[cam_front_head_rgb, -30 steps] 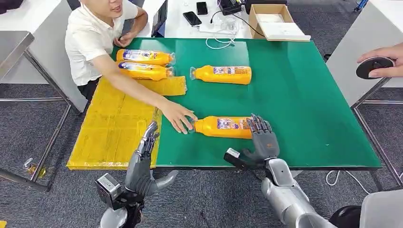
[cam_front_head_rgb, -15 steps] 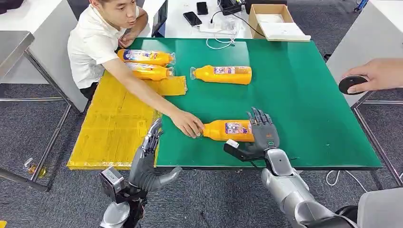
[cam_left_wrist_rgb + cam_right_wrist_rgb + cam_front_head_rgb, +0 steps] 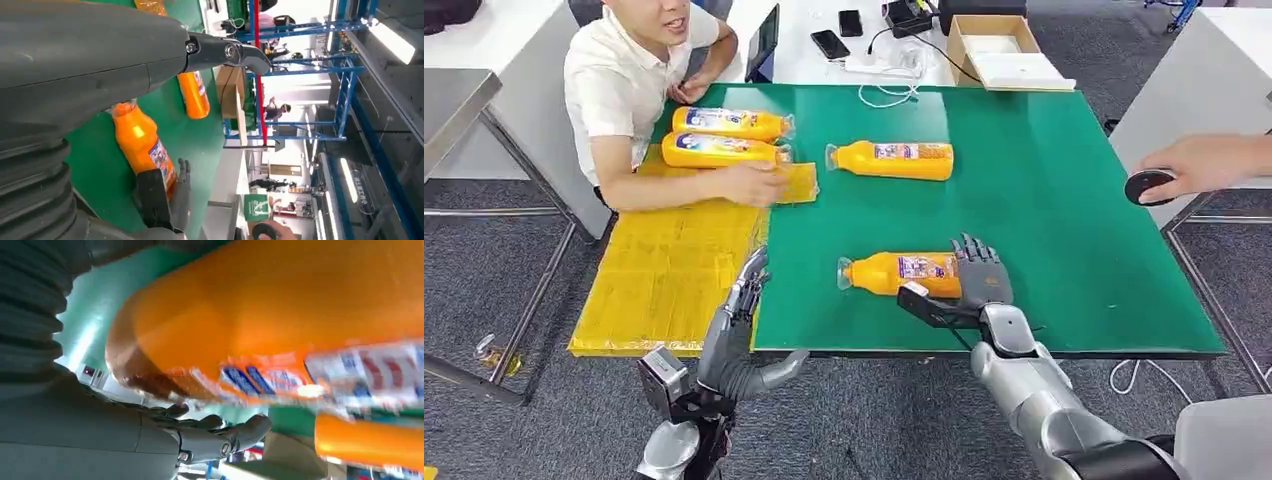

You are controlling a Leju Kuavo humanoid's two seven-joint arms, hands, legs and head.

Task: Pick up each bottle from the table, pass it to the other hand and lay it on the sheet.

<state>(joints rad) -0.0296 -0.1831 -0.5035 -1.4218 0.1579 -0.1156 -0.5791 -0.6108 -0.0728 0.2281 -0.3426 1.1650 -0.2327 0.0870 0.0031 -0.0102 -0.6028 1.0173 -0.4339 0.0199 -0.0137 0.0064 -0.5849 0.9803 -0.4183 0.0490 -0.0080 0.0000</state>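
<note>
Now the person's hand [image 3: 749,186] is withdrawn from the nearest bottle [image 3: 894,273] and is laid on the yellow sheet [image 3: 664,270] beside the two bottles [image 3: 724,137] already lying at its far end; half a second ago it was at the cap of the nearest bottle. That bottle is left lying on the green worktop [image 3: 1064,200], its base against the fingers of the right hand [image 3: 972,285], whose fingers are spread around the base without a closed grasp being seen. The bottle is judged free to be picked up. The left hand [image 3: 739,330] is held open beside the sheet's near edge, holding nothing, much as before. A fourth bottle [image 3: 890,159] lies further beyond the right hand.
</note>
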